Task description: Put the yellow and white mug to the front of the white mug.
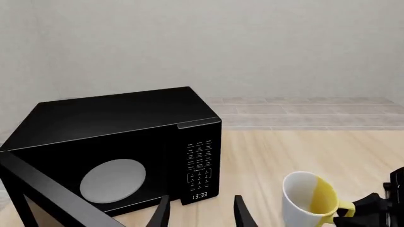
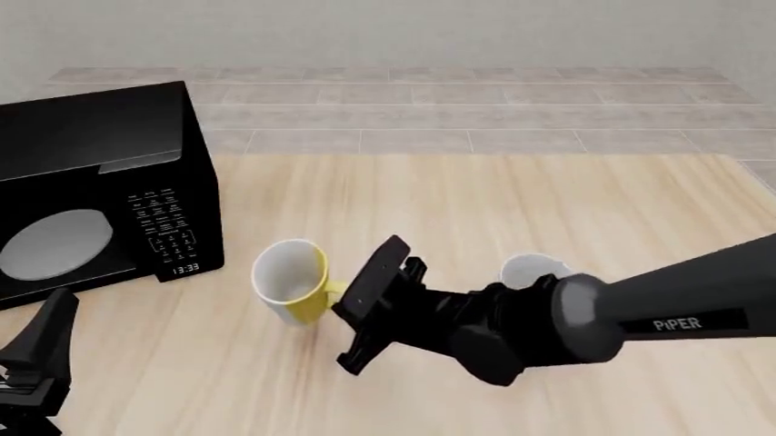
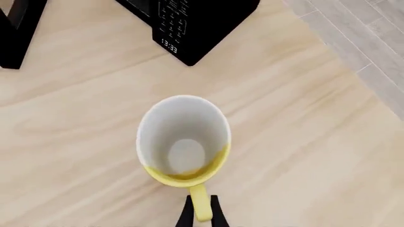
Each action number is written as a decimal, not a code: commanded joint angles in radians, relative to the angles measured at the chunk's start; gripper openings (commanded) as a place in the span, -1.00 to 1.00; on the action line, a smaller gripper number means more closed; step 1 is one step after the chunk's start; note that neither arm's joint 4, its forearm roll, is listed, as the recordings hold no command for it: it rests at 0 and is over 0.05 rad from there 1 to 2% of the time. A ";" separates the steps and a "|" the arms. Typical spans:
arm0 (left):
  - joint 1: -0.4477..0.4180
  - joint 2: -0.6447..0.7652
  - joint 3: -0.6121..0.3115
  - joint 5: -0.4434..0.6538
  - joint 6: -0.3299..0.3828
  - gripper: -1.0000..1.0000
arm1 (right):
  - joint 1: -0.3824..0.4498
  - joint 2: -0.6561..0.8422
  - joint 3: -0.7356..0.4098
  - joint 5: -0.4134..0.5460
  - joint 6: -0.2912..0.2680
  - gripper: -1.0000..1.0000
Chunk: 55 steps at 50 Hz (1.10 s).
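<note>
Pale wood tabletop point(image 1: 296, 156) runs back to a plain grey wall in my left wrist view. My left gripper point(image 1: 200, 212) shows only its two fingertips, spread apart with nothing between them. Beyond sits the black microwave point(image 1: 120, 146), its clock reading 13:33. The yellow and white mug point(image 1: 311, 198) stands upright, partly cut off by the frame edge, my right gripper point(image 1: 372, 210) at its handle.

From the front, my right arm, lettered PIPER, hides most of the white mug point(image 2: 532, 269), which stands well apart from the yellow and white mug point(image 2: 293, 279). My right gripper's point(image 2: 352, 309) fingertips I cannot separate here.

Down my right wrist, the fingers point(image 3: 185, 215) pinch the yellow handle on both sides; the microwave digits read 13:33.
</note>
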 commanded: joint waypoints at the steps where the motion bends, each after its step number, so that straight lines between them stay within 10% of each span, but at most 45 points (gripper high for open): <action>1: 0.000 0.000 0.000 0.000 0.000 1.00 | -0.019 -0.129 0.002 0.052 -0.013 -1.00; 55: 0.000 0.000 0.000 0.000 0.000 1.00 | -0.397 -0.218 -0.122 0.227 -0.040 -1.00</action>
